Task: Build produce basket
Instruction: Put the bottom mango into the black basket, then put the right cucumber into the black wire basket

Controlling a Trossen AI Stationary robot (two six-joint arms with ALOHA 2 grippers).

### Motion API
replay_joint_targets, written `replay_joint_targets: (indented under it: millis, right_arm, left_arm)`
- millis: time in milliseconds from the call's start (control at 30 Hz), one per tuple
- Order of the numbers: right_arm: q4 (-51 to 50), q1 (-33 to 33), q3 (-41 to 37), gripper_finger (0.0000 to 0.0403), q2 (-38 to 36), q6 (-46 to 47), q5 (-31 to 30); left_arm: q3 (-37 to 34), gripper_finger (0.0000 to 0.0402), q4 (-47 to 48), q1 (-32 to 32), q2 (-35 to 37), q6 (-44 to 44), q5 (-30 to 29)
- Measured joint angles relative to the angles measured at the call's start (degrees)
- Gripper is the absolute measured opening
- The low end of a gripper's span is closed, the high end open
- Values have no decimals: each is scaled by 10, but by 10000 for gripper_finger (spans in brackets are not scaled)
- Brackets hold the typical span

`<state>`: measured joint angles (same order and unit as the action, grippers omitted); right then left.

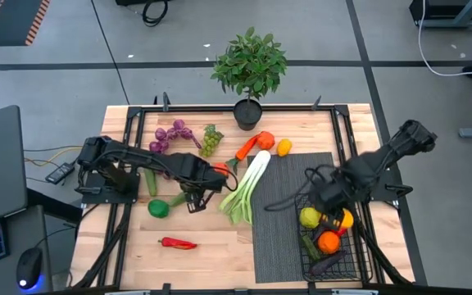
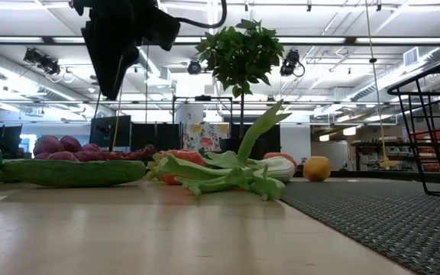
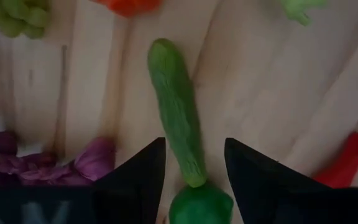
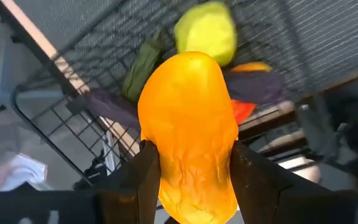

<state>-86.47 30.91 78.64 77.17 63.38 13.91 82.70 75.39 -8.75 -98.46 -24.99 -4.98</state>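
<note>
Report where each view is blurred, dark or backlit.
Left wrist view: dim and soft, cucumber blurred. Right wrist view: orange pepper bright, basket behind it soft. Low view: arm overhead a backlit silhouette against ceiling lights, near tabletop blurred. High view: evenly lit.

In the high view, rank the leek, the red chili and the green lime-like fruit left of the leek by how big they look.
1. leek, clearly the longest.
2. red chili, thin but longer than the fruit.
3. green fruit, round and compact; by area it looks close to the chili, so those two are nearly tied.
</note>
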Motion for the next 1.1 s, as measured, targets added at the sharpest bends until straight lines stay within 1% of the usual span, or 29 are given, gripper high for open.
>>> replay_joint_targets:
  millis: [100,233,367,433,533,667,800,900,1000,1100]
  right_arm:
    - [49,27,-37,173,0,22,4]
    - [97,52,-71,188,0,53,-22]
    - [108,64,-76,223,0,62,-33]
    - [108,66,-76,244,-5,61,-24]
    - [108,66,-76,273,-20,66,-7]
    - [106,66,-76,304,-50,99,-5]
    - [106,65,-76,321,-79,147,-24]
    - [107,65,-76,324,-95,179,-60]
    - [111,65,-76,323,-102,195,-102]
    - [115,65,-76,323,-101,196,-141]
  left_arm:
    - [0,171,-5,1,0,-14,6]
    - [0,171,-21,-4,0,-65,13]
    - [0,171,-47,-23,0,-103,23]
    - [0,171,-48,-33,0,-120,24]
    - [0,171,-41,-47,0,-115,24]
    - [-7,171,-22,-53,17,-100,24]
    - [-57,171,-32,-46,80,-112,23]
    - [-121,171,-70,-38,152,-146,22]
    - [-193,171,-112,-28,216,-204,23]
    - [-250,172,-160,-23,253,-268,24]
